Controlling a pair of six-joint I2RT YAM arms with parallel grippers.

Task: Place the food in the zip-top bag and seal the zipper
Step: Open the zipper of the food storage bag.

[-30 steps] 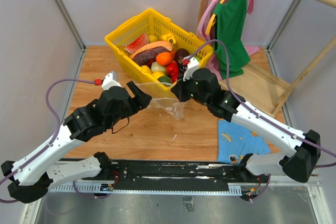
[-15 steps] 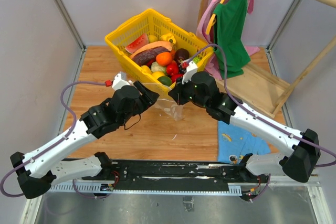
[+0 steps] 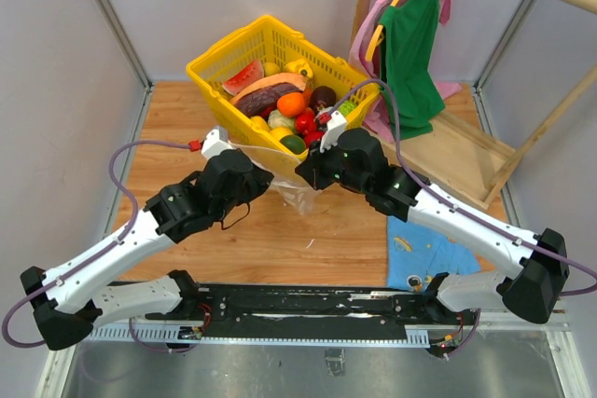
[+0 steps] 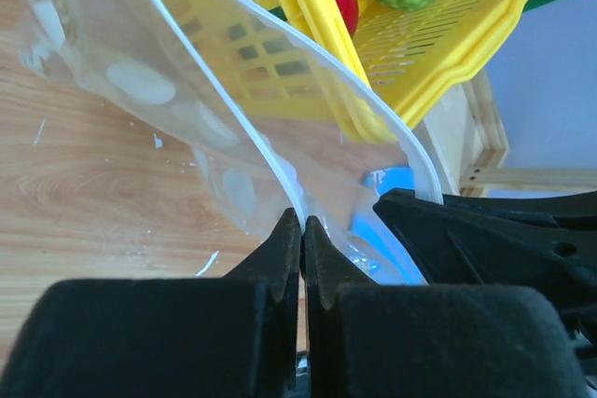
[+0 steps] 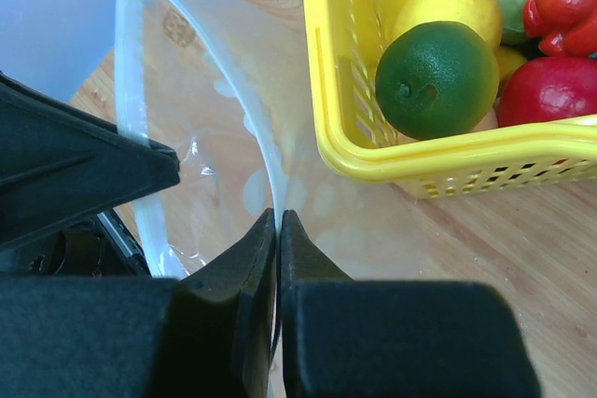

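Observation:
The clear dotted zip-top bag (image 3: 293, 193) hangs between my two grippers, just in front of the yellow basket (image 3: 210, 70). My left gripper (image 3: 271, 174) is shut on the pale zipper (image 4: 227, 114) strip at the bag's mouth, its tips (image 4: 301, 222) pinching the rim. Facing it, my right gripper (image 3: 304, 172) is shut on the opposite zipper (image 5: 254, 128) strip, with tips (image 5: 278, 217) closed on it. The mouth gapes between them. The food (image 3: 291, 103) lies piled in the basket. A green lime (image 5: 437, 79) and a red pepper (image 5: 550, 89) sit close to the right gripper.
The basket's near rim (image 5: 448, 154) stands right behind the bag. A blue patterned cloth (image 3: 424, 253) lies on the table at the right. A green garment (image 3: 415, 44) hangs from a wooden rack (image 3: 466, 151) at the back right. Grey walls close in both sides.
My left arm has reached forward and right to the bag, and its jaws have gone from wide open to shut on the rim. The right gripper has drifted slightly left with the bag.

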